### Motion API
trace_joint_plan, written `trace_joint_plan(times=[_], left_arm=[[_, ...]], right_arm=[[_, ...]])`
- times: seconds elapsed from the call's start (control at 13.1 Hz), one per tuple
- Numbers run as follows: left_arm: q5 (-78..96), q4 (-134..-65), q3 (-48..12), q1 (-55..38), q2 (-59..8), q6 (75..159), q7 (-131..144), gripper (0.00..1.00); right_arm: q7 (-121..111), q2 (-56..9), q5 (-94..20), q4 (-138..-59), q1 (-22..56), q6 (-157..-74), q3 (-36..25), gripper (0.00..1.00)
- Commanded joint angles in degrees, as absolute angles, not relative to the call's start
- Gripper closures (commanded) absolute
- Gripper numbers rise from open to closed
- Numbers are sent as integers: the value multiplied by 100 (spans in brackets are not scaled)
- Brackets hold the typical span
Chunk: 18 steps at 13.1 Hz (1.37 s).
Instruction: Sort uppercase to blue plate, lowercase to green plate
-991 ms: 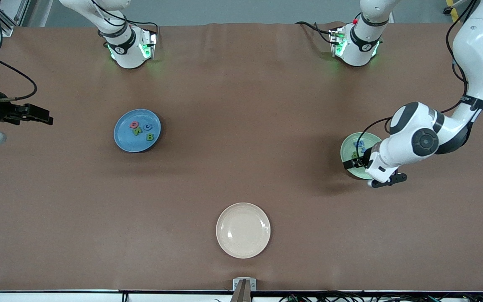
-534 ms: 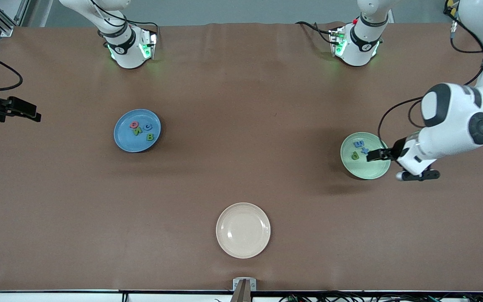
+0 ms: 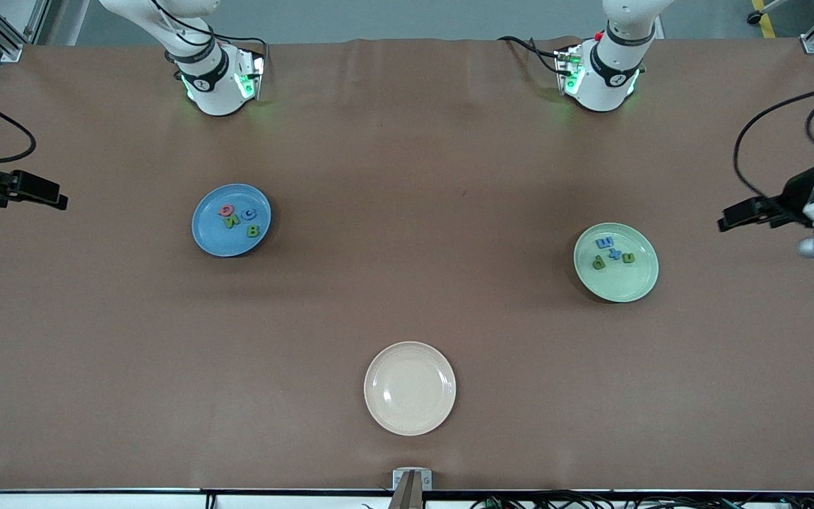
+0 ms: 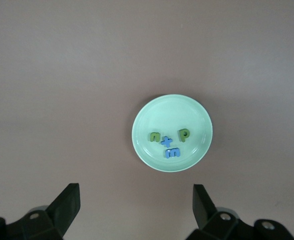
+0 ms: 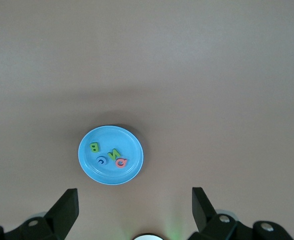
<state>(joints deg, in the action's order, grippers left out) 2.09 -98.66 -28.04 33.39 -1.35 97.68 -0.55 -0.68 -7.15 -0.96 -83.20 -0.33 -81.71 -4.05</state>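
1. You are handling tiny foam letters: judge them very light, soft and slightly springy, so they should not break, but they may stick to a pad or flip when let go. Take one across its flat faces' edges, pinching low at the desk or plate surface, with little force.
2. The plates look glossy and hard; I judge them slippery and chippable, best left where they stand.
3. Count on the blue plate (image 3: 231,220): four capital letters (image 3: 239,219), a red Q, a blue C, a green N and a green B, lying close together.
4. Count on the green plate (image 3: 616,262): four small letters (image 3: 612,253), a blue m, a blue x, a green p and a green u. The x is so small that its shape is probably an x, no more certain than that.
5. One cream plate (image 3: 410,388) stands nearest the front camera, with nothing in it.
6. No letter lies on the bare desk (image 3: 407,283), so I judge the sorting complete.
7. The left gripper (image 3: 739,214) hangs over the desk at the left arm's end, jaws released and empty.
8. The right gripper (image 3: 43,196) hangs over the right arm's end, jaws also spread wide, grasping nothing.
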Motion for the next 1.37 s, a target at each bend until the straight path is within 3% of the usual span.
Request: trace_joint_plan(times=[0.0,0.23,1.3], left_arm=[[299,-9099,-2733,3305,-44,9055,-88,1],[325,-8518,-2733,3305,-18,8439,-79,1],[176,-8534,-2777,3296,-114,8921,-79,0]], right_arm=[[-35,-729,-97,-8280,158,-8121,-615,0],[-44,-738,-106,-8235,184,-8147,-615,0],[9,-651,-105,-7840,114,-7814,-633,0]])
